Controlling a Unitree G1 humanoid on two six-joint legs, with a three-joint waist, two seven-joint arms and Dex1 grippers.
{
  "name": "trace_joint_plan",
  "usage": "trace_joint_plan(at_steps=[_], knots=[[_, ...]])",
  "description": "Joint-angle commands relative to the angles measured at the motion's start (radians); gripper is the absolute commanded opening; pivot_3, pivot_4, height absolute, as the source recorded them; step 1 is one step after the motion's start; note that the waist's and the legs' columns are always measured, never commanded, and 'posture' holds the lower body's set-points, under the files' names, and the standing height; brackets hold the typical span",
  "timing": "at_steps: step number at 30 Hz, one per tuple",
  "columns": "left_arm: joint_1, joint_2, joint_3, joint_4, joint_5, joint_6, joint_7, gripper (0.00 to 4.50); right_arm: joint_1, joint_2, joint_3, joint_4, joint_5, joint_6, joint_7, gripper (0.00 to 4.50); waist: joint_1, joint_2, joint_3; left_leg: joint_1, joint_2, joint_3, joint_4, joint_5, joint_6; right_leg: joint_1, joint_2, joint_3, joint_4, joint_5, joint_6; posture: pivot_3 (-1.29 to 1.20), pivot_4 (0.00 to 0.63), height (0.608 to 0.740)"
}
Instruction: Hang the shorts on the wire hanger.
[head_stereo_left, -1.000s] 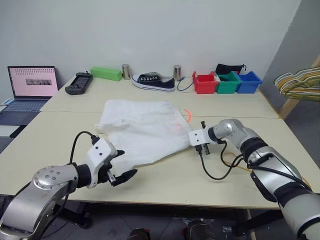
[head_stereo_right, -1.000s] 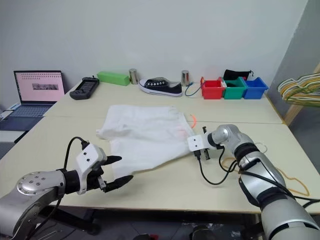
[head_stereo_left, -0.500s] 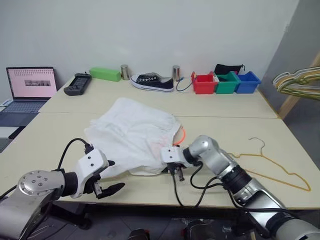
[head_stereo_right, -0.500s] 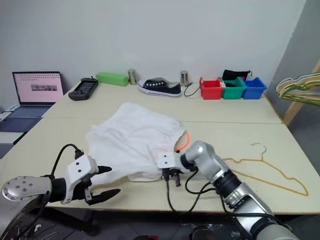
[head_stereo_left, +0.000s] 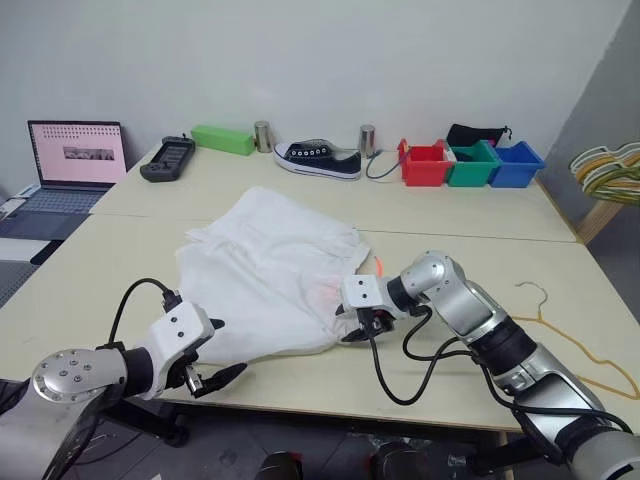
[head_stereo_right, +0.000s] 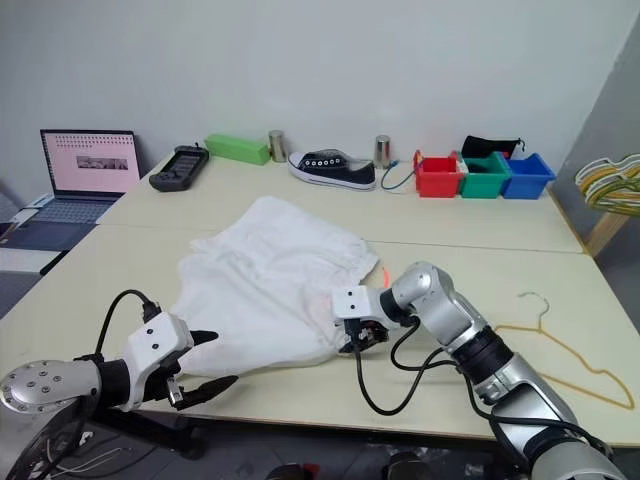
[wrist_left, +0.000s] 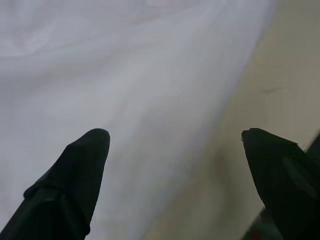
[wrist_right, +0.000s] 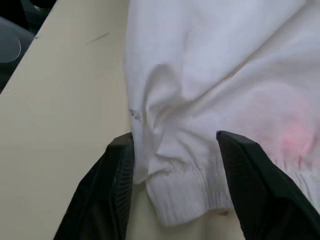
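Now that your right gripper has let go, the shorts lie bunched closer. Its fingers stand apart. Your left gripper stays spread wide.

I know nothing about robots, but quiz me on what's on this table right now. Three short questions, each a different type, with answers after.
1. True or false: the wire hanger already carries the shorts.
2. Which gripper is nearest the shorts' elastic waistband? A) the left gripper B) the right gripper C) neither
3. Fill in: the left gripper's two black fingers stand wide ____, with nothing between them.

Key
1. False: the hanger lies flat on the table, well apart from the shorts.
2. B: its fingers sit on either side of the gathered waistband edge, not clamped on it.
3. open
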Motion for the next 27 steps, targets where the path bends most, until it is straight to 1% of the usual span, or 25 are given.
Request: trace_joint_plan(at_steps=[1,2,6,11,15,18,22,24,25,27], knots=[[0.056,-0.024,0.035,0.016,0.043,-0.066,0.011,4.5,0.007,-0.007,-0.011,-0.025,0.006,-0.038,-0.041,3.67,0.0,0.0,0.0,0.0,0.0,0.0,0.0,0.0,0.0,0.0,0.0,0.0,0.0,0.0,0.0,0.02,0.041,0.74],[0.068,-0.03,0.031,0.024,0.052,-0.081,0.013,4.5,0.008,-0.007,-0.008,-0.019,0.005,-0.045,-0.048,3.86,0.001,0.0,0.0,0.0,0.0,0.001,0.0,0.0,0.0,0.0,0.0,0.001,0.0,0.0,-0.001,0.02,0.041,0.74],[0.098,-0.042,0.011,0.083,0.107,-0.146,0.019,4.5,0.014,-0.01,0.001,-0.011,0.004,-0.062,-0.056,3.86,0.002,0.0,0.0,0.0,0.0,0.001,0.0,0.0,0.0,-0.002,0.0,0.0,0.0,-0.001,-0.001,0.02,0.039,0.74],[0.122,-0.033,0.038,0.188,0.191,-0.249,0.037,4.5,0.022,-0.022,0.0,-0.023,0.01,-0.067,-0.054,3.86,0.002,-0.001,0.0,0.002,0.0,0.001,0.0,0.0,0.0,-0.002,0.0,0.001,-0.001,-0.001,-0.001,0.01,0.036,0.74],[0.145,-0.026,0.053,0.253,0.206,-0.283,0.016,4.5,0.029,-0.026,0.002,-0.03,0.013,-0.066,-0.06,3.86,0.002,-0.001,0.0,0.002,0.001,0.002,0.0,0.0,0.0,-0.003,0.0,0.0,-0.001,-0.001,-0.001,0.01,0.033,0.74],[0.122,-0.03,0.042,0.32,0.219,-0.318,0.024,4.5,0.026,-0.023,0.003,-0.024,0.011,-0.066,-0.066,3.86,0.002,-0.001,0.0,0.002,0.002,0.002,0.0,0.0,0.0,-0.003,0.0,0.0,-0.001,-0.001,-0.001,0.01,0.033,0.74],[0.058,-0.048,-0.005,0.428,0.256,-0.393,0.056,4.5,0.025,-0.02,0.006,-0.018,0.009,-0.068,-0.071,3.86,0.002,0.0,0.0,0.003,0.005,0.005,0.0,0.0,0.0,-0.003,0.0,-0.001,0.0,-0.001,-0.001,0.01,0.033,0.74],[0.037,-0.052,-0.013,0.465,0.263,-0.416,0.063,4.13,0.024,-0.019,0.007,-0.013,0.007,-0.071,-0.073,3.91,0.002,0.0,0.0,0.004,0.006,0.007,0.0,0.0,0.0,-0.003,0.0,-0.001,0.0,-0.001,-0.001,0.01,0.033,0.74],[0.027,-0.055,-0.012,0.482,0.264,-0.427,0.066,4.07,0.024,-0.019,0.008,-0.011,0.006,-0.071,-0.074,3.91,0.002,0.0,0.0,0.004,0.007,0.009,0.0,0.0,0.0,-0.002,0.0,-0.001,0.0,-0.001,-0.001,0.01,0.033,0.74],[0.014,-0.059,-0.008,0.506,0.263,-0.441,0.071,3.58,0.025,-0.019,0.008,-0.009,0.005,-0.072,-0.077,3.91,0.002,0.0,0.0,0.005,0.008,0.011,0.0,0.0,0.0,-0.002,0.0,-0.001,0.0,-0.001,-0.001,0.01,0.033,0.74]])
